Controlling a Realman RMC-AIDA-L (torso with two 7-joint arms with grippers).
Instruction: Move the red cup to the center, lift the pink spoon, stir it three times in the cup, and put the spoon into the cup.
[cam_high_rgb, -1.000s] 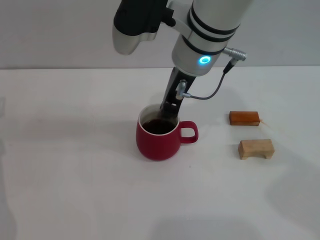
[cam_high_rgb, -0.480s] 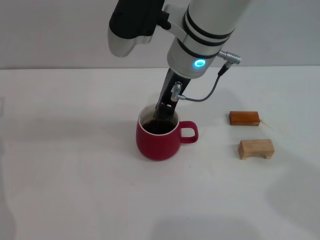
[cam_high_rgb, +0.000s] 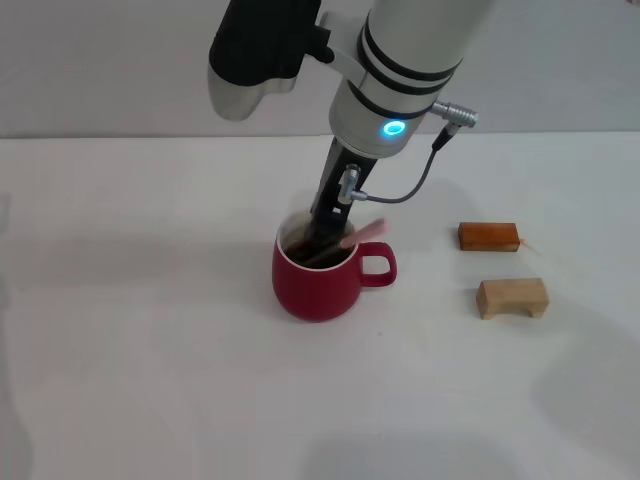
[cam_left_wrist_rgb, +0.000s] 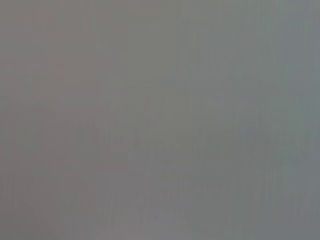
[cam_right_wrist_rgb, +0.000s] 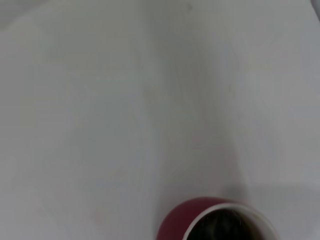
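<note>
So the white worktop (cam_high_rgb: 150, 380) has a red cup (cam_high_rgb: 318, 285) sitting on it. Off to the cup's handle side, well apart, are two wooden blocks: a darker reddish-brown block (cam_high_rgb: 489, 236) farther back, and a pale arched block (cam_high_rgb: 512, 298) nearer the front.

Two wooden blocks are seen on the white desk (cam_high_rgb: 150, 380): a reddish-brown block (cam_high_rgb: 488, 236) and, just beside it, a pale notched block (cam_high_rgb: 512, 298).
</note>
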